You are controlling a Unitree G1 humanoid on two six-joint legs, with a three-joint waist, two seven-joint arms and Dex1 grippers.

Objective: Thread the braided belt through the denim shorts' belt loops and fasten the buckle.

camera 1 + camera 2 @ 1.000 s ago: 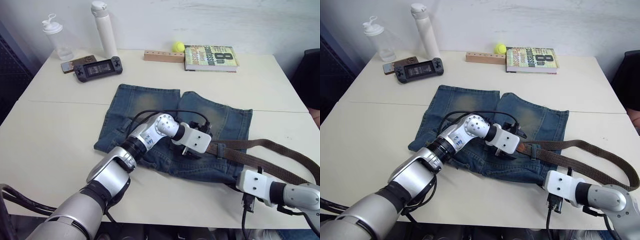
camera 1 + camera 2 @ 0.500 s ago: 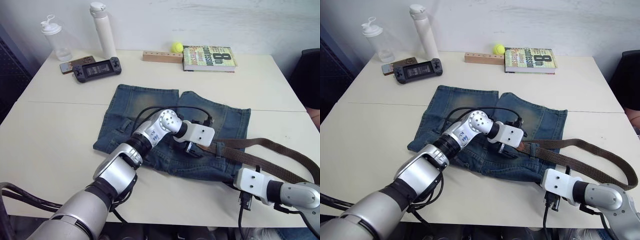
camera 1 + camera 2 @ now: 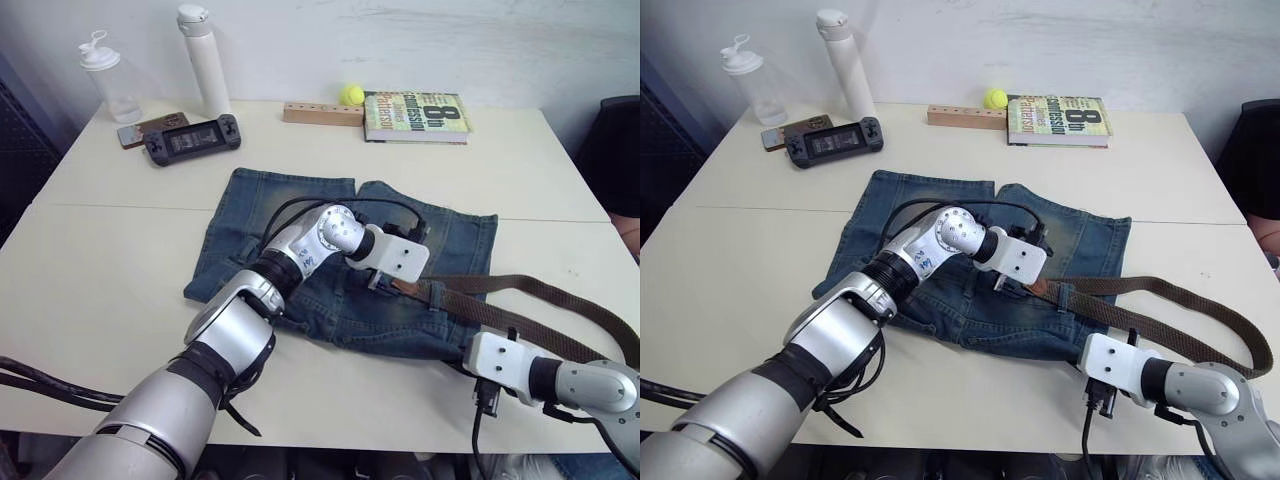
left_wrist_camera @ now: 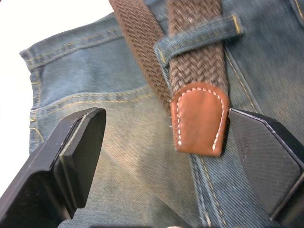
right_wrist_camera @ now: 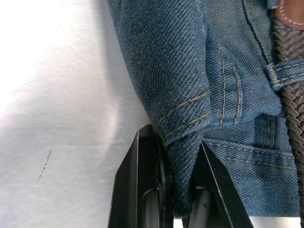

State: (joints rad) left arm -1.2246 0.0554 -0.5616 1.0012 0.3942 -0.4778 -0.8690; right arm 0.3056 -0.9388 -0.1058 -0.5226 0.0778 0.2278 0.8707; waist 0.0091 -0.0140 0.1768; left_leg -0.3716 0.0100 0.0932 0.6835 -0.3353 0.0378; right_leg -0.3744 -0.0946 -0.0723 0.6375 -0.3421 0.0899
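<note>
Pinching the denim shorts (image 3: 330, 250) on a cream table (image 3: 110, 260) – right claw (image 5: 178, 185); left claw (image 4: 161, 156) gapes by the belt's leather tip

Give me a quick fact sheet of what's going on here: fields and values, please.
Table: shorts spread flat
Belt: leather tip just past one loop
Left hand: open, fingers either side of the tip, not touching
Right hand: pinching a fold of the shorts' edge
Far edge: book, ball, two bottles, game console
</note>
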